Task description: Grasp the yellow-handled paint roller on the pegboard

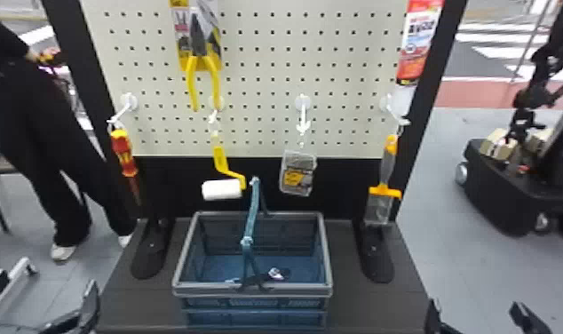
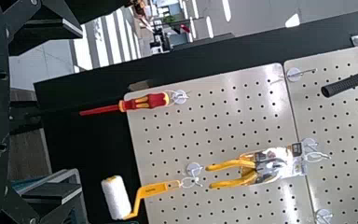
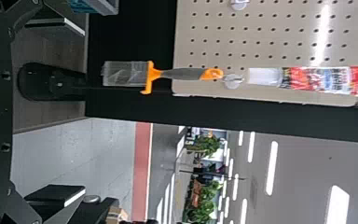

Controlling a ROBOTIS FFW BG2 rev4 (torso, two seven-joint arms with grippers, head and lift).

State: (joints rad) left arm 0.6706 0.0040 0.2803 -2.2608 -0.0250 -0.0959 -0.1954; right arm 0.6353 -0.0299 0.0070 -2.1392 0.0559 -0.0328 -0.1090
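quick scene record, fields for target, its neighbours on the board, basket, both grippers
target: yellow-handled paint roller, hanging on the pegboard, not grasped
to its left: red screwdriver
above it: yellow pliers
to its right: small packet, then orange scraper
below: blue basket, handle raised
left gripper: fingers open, apart from the roller
right gripper: fingers open, facing the scraper

Hardware shop display: packaged pliers [image 1: 200,57] on pegboard [image 1: 347,66] (shopping basket [image 1: 205,289] below).
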